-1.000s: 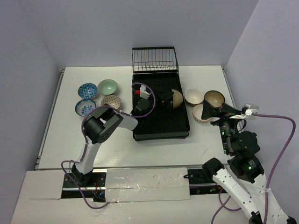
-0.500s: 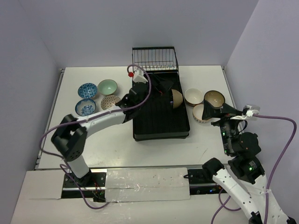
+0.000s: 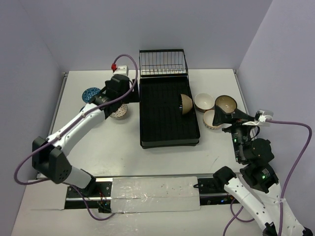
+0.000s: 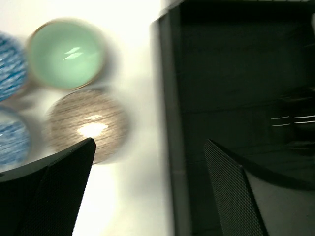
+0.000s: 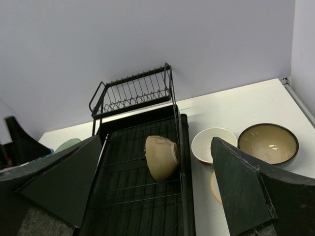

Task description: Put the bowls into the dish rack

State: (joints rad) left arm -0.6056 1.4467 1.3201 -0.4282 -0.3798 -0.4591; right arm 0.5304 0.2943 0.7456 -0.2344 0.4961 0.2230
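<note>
The black dish rack (image 3: pixel 162 123) lies mid-table with its wire section (image 3: pixel 163 61) at the far end. One tan bowl (image 3: pixel 185 103) rests on its side inside it, against the right wall. My left gripper (image 3: pixel 115 91) hovers open and empty over the left group of bowls. Below it are the pale green bowl (image 4: pixel 66 54), the brown-speckled bowl (image 4: pixel 87 124) and two blue patterned bowls (image 4: pixel 10 66). My right gripper (image 3: pixel 224 118) stands open and empty to the right of the rack. It faces the tan bowl (image 5: pixel 161 156), a cream bowl (image 5: pixel 213 145) and a brown-rimmed bowl (image 5: pixel 268 142).
A third bowl (image 3: pixel 210 119) lies right of the rack, partly under my right fingers. The rack's left wall (image 4: pixel 170 123) runs just right of the speckled bowl. Purple walls close in the table on three sides.
My left gripper opened and let go of the tan bowl in the rack. The arm then swung left to the bowls beside the rack. The right arm has not moved.
</note>
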